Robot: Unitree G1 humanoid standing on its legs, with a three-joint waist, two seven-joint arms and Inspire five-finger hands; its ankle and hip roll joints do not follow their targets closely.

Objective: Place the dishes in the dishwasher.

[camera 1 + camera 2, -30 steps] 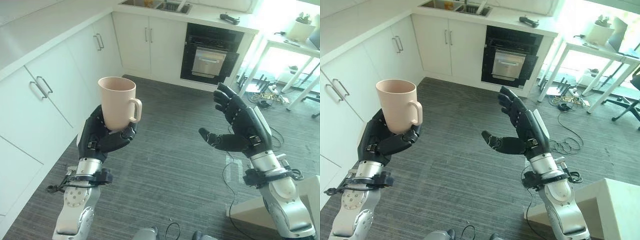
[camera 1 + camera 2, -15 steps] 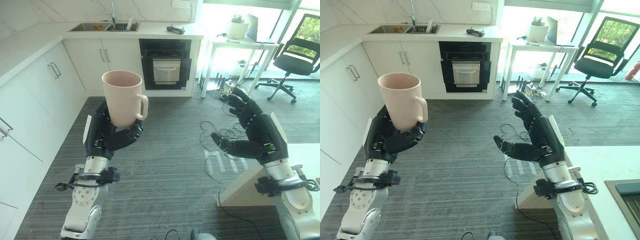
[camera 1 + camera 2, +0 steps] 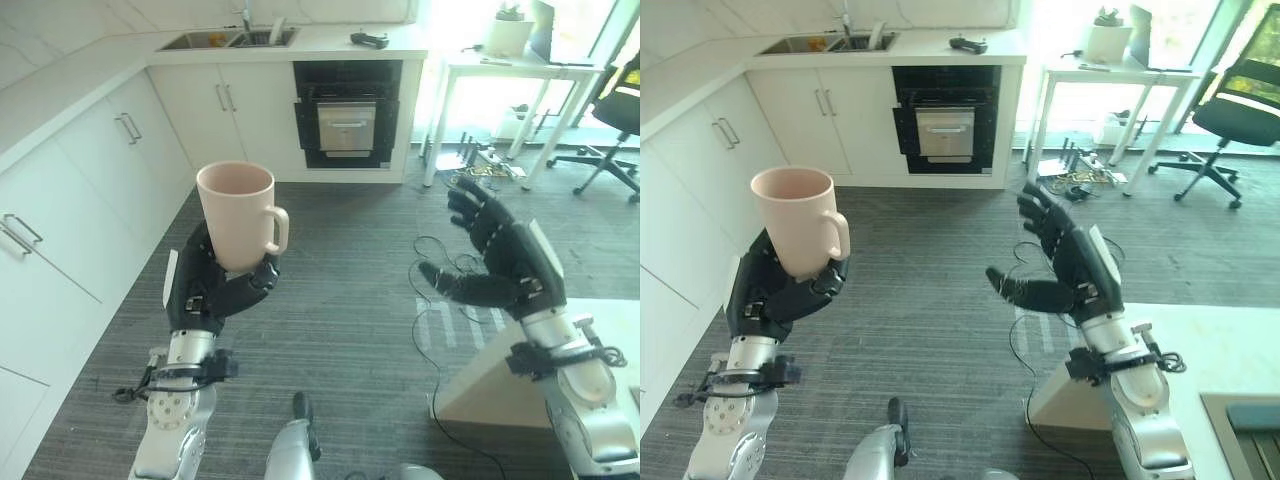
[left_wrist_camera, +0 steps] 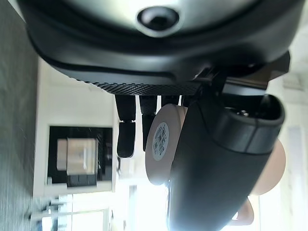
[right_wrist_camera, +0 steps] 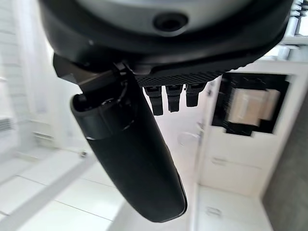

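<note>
Carrying the pink mug point(image 3: 236, 214) upright in the left hand point(image 3: 208, 287), fingers wrapped round its base, handle pointing right. Holding the right hand point(image 3: 505, 265) up alongside, well apart from the mug, fingers spread and empty. Swinging the view round over the last second, now settling back a little, bringing the open black appliance point(image 3: 347, 112) under the counter more squarely ahead. Judging this as heading toward that unit, with the mug not yet near any rack.

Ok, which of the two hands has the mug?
The left hand: its fingers are curled round the pink mug, held upright. The right hand is open, holding nothing.
</note>
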